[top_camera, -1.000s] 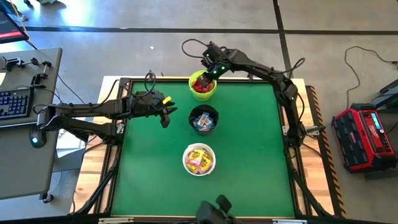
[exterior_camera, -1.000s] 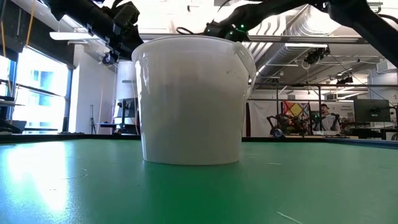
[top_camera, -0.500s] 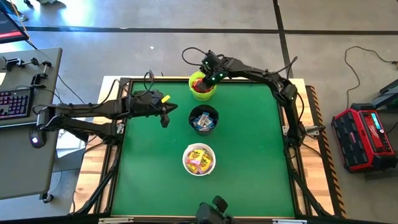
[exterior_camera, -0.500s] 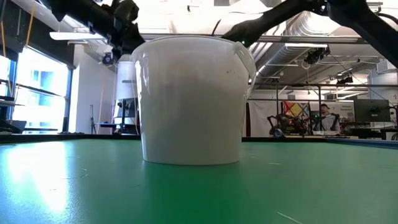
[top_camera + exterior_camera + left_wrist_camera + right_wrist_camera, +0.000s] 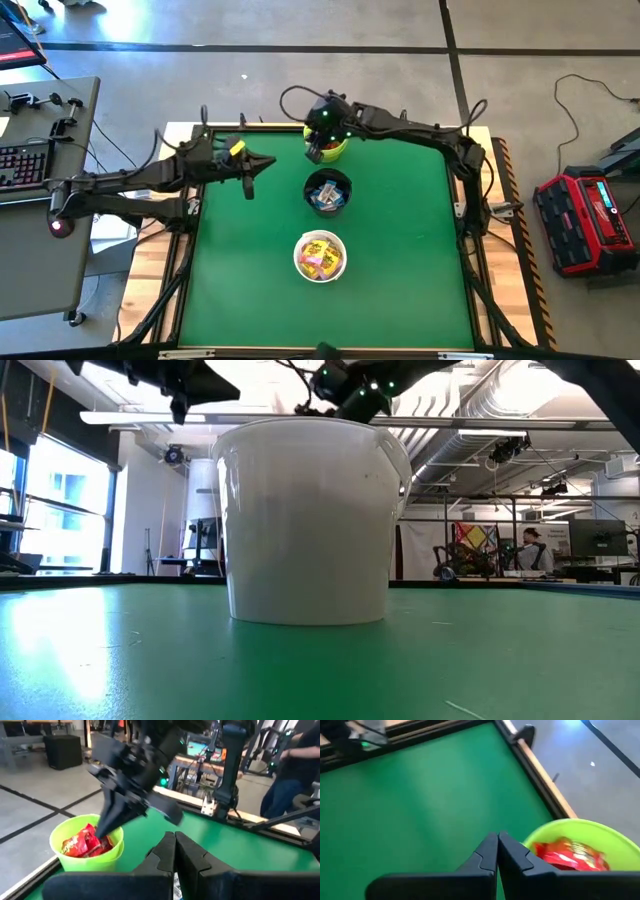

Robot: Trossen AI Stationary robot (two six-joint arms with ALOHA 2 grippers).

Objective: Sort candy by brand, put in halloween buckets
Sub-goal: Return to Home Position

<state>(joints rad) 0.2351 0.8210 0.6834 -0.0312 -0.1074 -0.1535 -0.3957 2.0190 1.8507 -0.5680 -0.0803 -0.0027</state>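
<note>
Seemingly the sorting itself is all but finished. At the left side of the counter, near the corner that shows top-left in the high view, the left pincer hangs above the green surface with its two dark fingers pressed together and nothing between them; it points across toward the buckets, apart from all of them. The three buckets stand in a line down the middle of the counter. The green bucket sits at the middle of the edge that shows at the top of the high view and holds a heap of red candy. The black bucket stands just below it toward the centre, with blue-and-white candy inside. The white bucket stands nearer the bottom edge, with yellow candy inside. No loose packet shows anywhere on the counter in the high view, so each brand appears to be in its own bucket. The right pincer, on the arm that reaches in from the right edge, hangs just over the green bucket's rim, fingers closed tight and empty, not touching the red candy as far as I can tell. What is left, I judge, is only for both arms to pull back to their rest poses, the right one lifting clear of the green bucket without knocking it.
</note>
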